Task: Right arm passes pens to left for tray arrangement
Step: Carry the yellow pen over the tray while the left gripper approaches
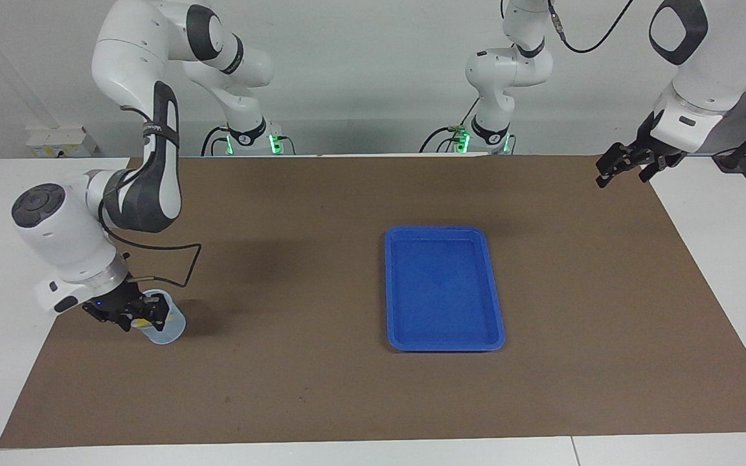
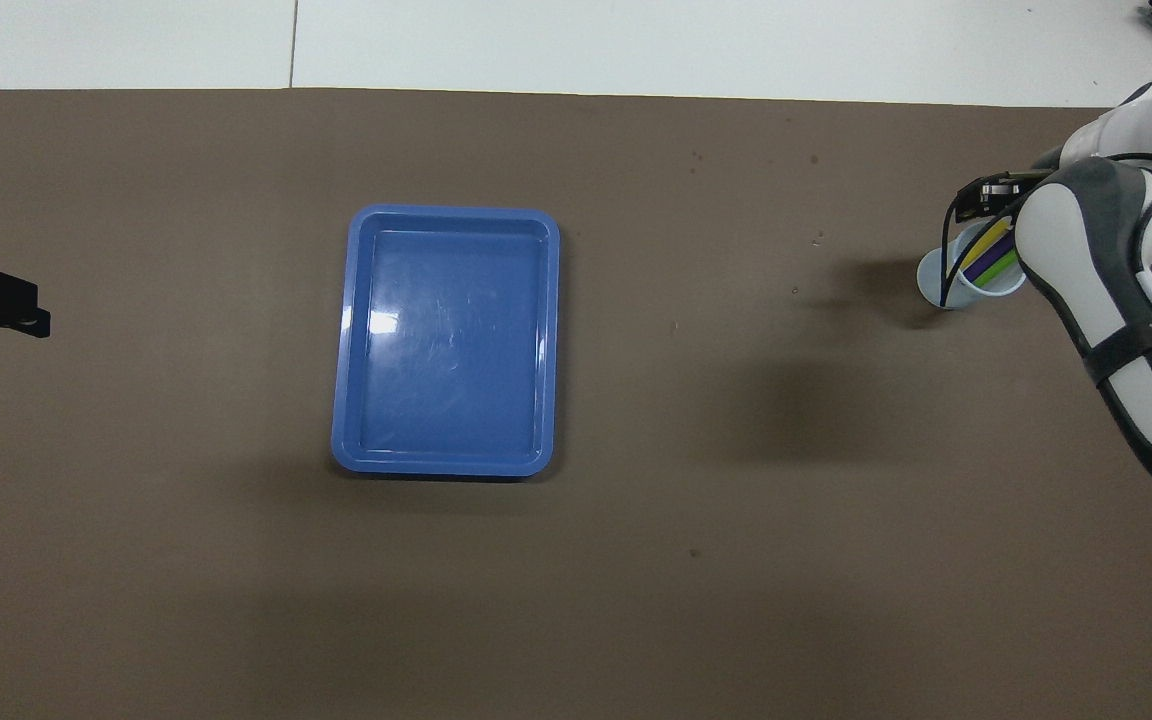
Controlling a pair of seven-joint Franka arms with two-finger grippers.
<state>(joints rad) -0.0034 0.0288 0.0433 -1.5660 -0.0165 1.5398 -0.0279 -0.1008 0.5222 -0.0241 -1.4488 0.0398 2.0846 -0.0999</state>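
— Down at the right arm's end of the table, what is in the cup?

— Inside the translucent cup [image 2: 939,284] the pens [image 2: 988,258] stand leaning together: yellow, green and purple show from above.

— And the right gripper [image 1: 142,315]?

— It is at the cup's mouth, its black fingers around the pens' tops. Whether they pinch a pen yet, I cannot tell; the fingers hide it.

— Where is the tray [image 1: 493,291]?

— Flat on the brown mat [image 1: 282,388], mid-table, well apart from the cup and toward the left arm's end. Nothing lies in it.

— The left gripper [image 1: 625,165]?

— Raised over the mat's edge at the left arm's end, waiting, its slim fingers spread and holding nothing.

— Anything else?

— Only the white table [image 1: 723,272] around the mat.
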